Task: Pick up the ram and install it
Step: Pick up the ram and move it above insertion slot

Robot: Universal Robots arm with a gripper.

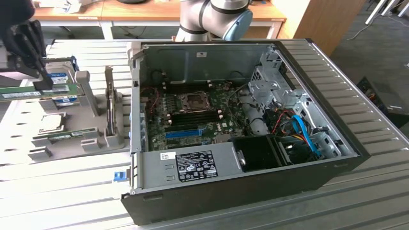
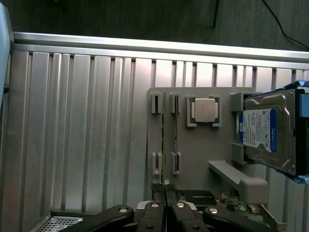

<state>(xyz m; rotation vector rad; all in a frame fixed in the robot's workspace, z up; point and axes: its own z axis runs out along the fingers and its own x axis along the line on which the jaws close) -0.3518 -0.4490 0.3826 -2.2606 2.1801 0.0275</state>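
Beneath the claw (image 2: 165,208) lie a ribbed satin-metal table (image 2: 72,121), matt grey plastic tray (image 2: 203,150), dull silver metal hard drive (image 2: 270,130); the ram (image 1: 19,91) it clamps is matt green board

ram (image 1: 64,89) above tray (image 1: 80,130), case (image 1: 255,191) — just beside

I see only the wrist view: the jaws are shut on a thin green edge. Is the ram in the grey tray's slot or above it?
Observer: Above it. In the exterior view the long green circuit-board ram stick hangs level in the jaws, over the grey plastic tray.
Operator: Where is the computer?
Observer: The open black computer case stands at the exterior view's right of the tray.
Operator: Are its memory slots free?
Observer: The dark long slots beside the square processor socket look empty, as far as I can tell.
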